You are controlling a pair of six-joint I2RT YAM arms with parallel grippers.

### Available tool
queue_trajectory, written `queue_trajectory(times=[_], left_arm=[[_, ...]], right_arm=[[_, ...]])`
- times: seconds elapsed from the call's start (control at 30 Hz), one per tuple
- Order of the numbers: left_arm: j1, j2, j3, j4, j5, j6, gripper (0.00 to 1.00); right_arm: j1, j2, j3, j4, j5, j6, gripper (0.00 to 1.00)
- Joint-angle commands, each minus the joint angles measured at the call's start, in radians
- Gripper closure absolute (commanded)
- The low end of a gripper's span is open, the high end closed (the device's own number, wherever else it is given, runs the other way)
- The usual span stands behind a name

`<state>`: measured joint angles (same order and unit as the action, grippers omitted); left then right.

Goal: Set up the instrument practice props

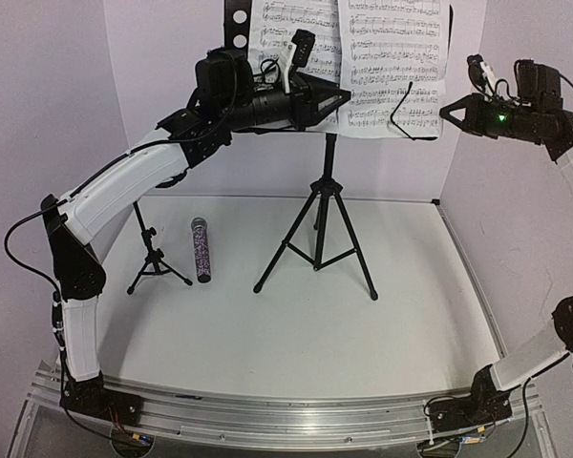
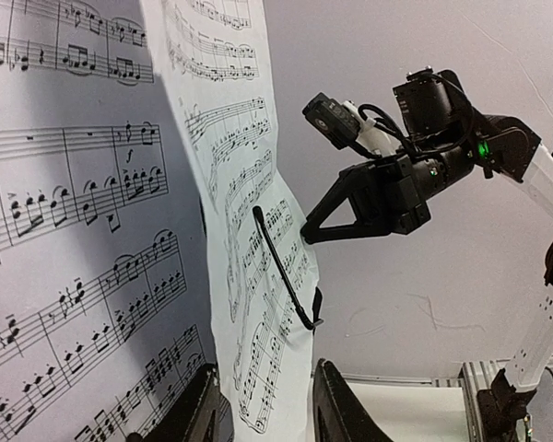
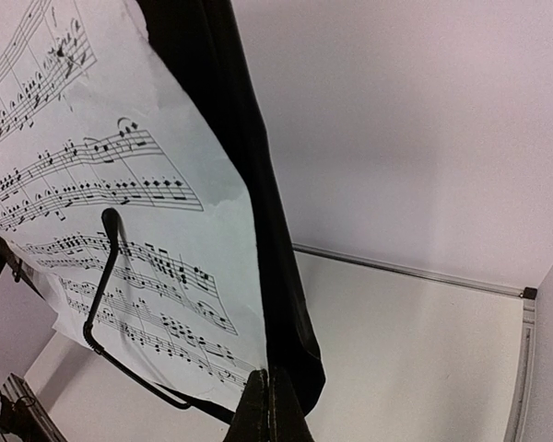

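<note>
Top external view, upper centre: two white printed music sheets (image 1: 392, 57) rest on the black tripod music stand (image 1: 329, 162), and the left gripper (image 2: 263, 410) jaws stand part-open and empty, the right gripper (image 1: 446, 110) jaws shut on the right sheet.

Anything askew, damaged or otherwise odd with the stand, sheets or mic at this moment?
The right music sheet bows outward from the stand instead of lying flat, held low down by the wire page holder and the right gripper. The microphone lies flat on the table beside the small mic stand, not mounted.
</note>
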<state>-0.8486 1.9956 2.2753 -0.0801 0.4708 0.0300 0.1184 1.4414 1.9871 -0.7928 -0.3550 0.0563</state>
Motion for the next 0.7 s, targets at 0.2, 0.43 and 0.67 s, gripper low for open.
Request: queue_trajectory(times=[0.2,0.43,0.67], left_arm=[[0.006,-0.148,0.055,-0.096,-0.047,0.151,0.54],[0.007,-0.167,0.168,-0.192,-0.108,0.225,0.44],[0.006,-0.223,0.241,-0.227,-0.257,0.327,0.40]], right_arm=[[-0.002,-0.027,-0.040,0.059,-0.008,0.024,1.00],[-0.003,-0.037,-0.039,0.063,-0.001,0.022,1.00],[-0.003,-0.038,-0.037,0.066,0.004,0.026,1.00]])
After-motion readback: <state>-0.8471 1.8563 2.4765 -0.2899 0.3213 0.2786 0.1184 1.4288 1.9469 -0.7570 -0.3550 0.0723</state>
